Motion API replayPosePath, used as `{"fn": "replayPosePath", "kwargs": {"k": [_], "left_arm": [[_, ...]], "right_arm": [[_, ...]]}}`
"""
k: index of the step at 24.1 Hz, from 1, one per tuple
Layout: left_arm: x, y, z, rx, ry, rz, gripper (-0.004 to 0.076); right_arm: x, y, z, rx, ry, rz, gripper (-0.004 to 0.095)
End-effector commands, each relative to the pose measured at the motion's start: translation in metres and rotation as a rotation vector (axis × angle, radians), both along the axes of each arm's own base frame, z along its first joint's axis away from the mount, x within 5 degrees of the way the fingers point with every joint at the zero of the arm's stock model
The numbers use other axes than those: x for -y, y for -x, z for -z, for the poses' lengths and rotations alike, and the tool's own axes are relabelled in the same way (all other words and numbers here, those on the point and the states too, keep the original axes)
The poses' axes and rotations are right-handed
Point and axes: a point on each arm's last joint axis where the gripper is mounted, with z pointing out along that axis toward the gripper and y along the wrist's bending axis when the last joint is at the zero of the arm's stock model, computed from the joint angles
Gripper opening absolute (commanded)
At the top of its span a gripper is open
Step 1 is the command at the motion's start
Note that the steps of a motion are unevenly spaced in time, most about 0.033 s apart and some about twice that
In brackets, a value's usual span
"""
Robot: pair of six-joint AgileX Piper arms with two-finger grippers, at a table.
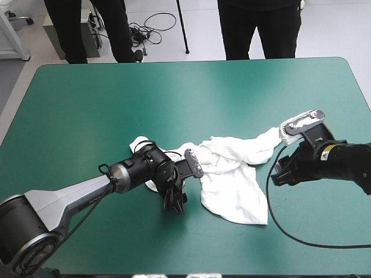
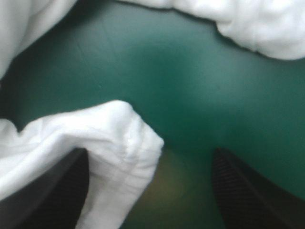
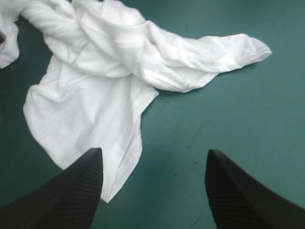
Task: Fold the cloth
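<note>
Your white T-shirt [image 1: 235, 179] lies crumpled on the bench [image 1: 87, 98], a little nearer the front edge than the middle. You see it drawn out sideways. A twisted, rope-like band runs from a small bunched lump at its left end to a blunt, rounded tip at its right end. From that band a flatter panel spreads toward the bench's near edge and ends in a pointed corner. The cloth is unfolded, wrinkled throughout, and rests on the teal-green cover.
</note>
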Motion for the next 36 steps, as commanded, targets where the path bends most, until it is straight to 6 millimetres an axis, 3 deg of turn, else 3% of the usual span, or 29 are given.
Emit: {"fn": "replayPosePath", "kwargs": {"k": [1,9,17,21,28,30,34,36], "left_arm": [[0.008,-0.001,0.004,-0.012,0.046,-0.02,0.0419],[0.009,0.001,0.004,-0.034,0.061,-0.035,-0.0006],[0.007,0.003,0.005,-0.058,0.036,-0.034,-0.0007],[0.006,0.004,0.006,-0.071,0.022,-0.034,-0.0009],[0.004,0.006,0.005,-0.09,0.004,-0.036,-0.0009],[0.003,0.006,0.004,-0.09,0.005,-0.039,-0.0009],[0.001,0.004,-0.004,-0.037,0.008,-0.029,-0.0009],[-0.006,-0.002,-0.016,0.047,0.013,-0.063,-0.0009]], "right_arm": [[-0.008,0.0,0.006,-0.024,0.003,-0.032,0.0581],[-0.025,-0.004,0.059,-0.27,0.014,0.0,0.0579],[-0.043,-0.012,0.105,-0.339,0.016,0.003,0.0563],[-0.049,-0.026,0.138,-0.378,0.055,0.034,0.0558],[-0.054,-0.048,0.178,-0.461,0.166,0.039,0.0542],[-0.055,-0.05,0.187,-0.49,0.187,0.029,0.0433],[-0.057,-0.053,0.194,-0.499,0.196,0.008,-0.0012],[-0.057,-0.054,0.194,-0.488,0.2,0.005,-0.0017]]}}
